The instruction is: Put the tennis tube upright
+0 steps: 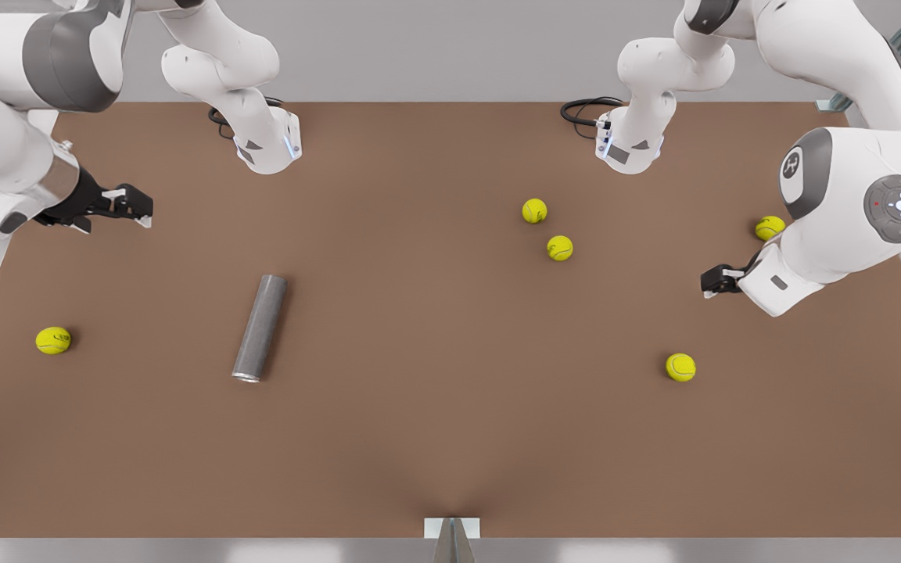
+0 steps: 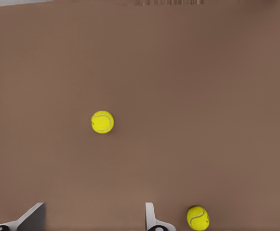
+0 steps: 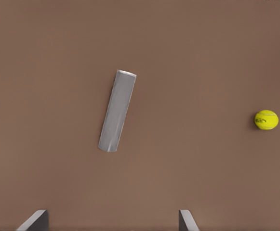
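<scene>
Both claws, right (image 1: 131, 209) and left (image 1: 710, 283), hover open, empty, the right one near the lying tennis tube (image 1: 260, 327).

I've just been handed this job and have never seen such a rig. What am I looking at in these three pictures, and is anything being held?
Two white robot arms with two-finger grippers work over a brown table. The wide picture comes from a fixed camera looking down. The other two come from cameras on the arms' wrists. The plain dark-grey tennis tube with a silvery rim lies on its side. Five small yellow-green tennis balls lie scattered. The right gripper, at the front view's left, is open with the tube nearby. The left gripper, opposite, is open too. Nothing is held.
</scene>
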You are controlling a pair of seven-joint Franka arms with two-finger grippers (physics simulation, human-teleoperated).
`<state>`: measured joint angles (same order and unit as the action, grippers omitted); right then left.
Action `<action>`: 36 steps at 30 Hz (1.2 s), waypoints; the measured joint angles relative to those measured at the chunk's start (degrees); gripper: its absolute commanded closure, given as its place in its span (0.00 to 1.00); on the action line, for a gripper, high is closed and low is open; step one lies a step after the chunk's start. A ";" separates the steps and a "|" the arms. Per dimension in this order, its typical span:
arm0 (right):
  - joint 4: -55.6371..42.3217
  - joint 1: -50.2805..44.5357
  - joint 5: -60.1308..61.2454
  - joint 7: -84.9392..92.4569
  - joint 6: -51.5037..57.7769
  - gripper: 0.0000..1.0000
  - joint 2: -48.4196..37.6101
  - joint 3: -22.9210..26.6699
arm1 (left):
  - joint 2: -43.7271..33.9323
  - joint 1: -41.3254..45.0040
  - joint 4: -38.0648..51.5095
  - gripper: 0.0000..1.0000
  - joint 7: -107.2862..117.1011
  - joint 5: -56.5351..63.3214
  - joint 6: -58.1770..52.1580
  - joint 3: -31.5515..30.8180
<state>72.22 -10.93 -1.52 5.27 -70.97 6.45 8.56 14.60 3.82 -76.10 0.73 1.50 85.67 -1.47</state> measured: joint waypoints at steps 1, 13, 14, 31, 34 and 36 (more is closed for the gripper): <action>0.15 0.03 0.00 0.06 -0.08 0.00 0.04 0.01 | -0.06 -0.03 0.03 0.00 0.08 0.02 0.13 0.03; 14.00 -13.61 6.81 -13.85 -17.01 0.00 19.60 0.60 | 0.95 -0.13 -0.03 0.00 0.74 -0.17 0.87 0.16; 16.71 -13.62 7.05 -15.41 -20.07 0.00 19.11 0.97 | 1.00 -0.13 -0.03 0.00 0.79 -0.21 0.89 0.16; 49.81 -12.21 7.69 -19.38 -65.77 0.00 12.25 5.88 | 1.99 -0.03 -0.45 0.00 2.44 -0.86 0.47 0.16; 49.95 -11.03 7.68 -18.03 -68.43 0.00 12.60 6.34 | 2.03 -0.03 -0.47 0.00 3.04 -0.89 0.43 0.08; 50.00 -10.82 7.68 -17.21 -69.50 0.00 13.32 6.43 | 2.20 -0.03 -0.47 0.00 3.39 -0.90 0.42 0.07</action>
<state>122.22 -21.75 6.16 -11.94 -140.47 19.76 14.99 16.80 3.78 -76.58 4.12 0.60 86.09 -1.40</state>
